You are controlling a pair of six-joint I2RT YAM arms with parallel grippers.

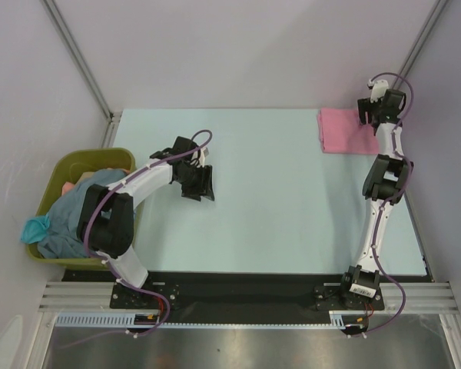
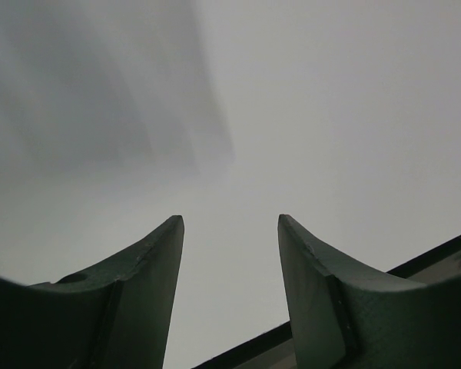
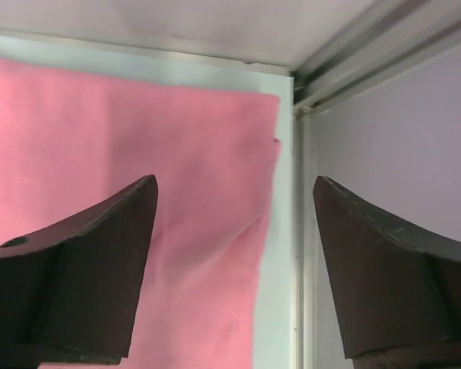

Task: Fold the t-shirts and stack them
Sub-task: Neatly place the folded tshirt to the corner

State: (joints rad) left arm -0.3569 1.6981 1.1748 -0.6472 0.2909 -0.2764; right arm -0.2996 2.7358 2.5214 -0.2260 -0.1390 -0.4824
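Pink t-shirt (image 1: 347,131) lies folded at the far right corner of the table (image 1: 276,200); right gripper (image 3: 234,231) hovers over its right edge, jaws spread, holding nothing; grey-blue and teal t-shirts (image 1: 77,211) heap in the olive bin (image 1: 100,154) off the table's left edge; left gripper (image 2: 230,254) spread, empty, above the table's left half.

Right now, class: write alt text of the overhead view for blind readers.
A folded pink t-shirt lies in the table's far right corner under the open right gripper. The open left gripper hangs above the table; an olive bin at left holds grey-blue shirts.
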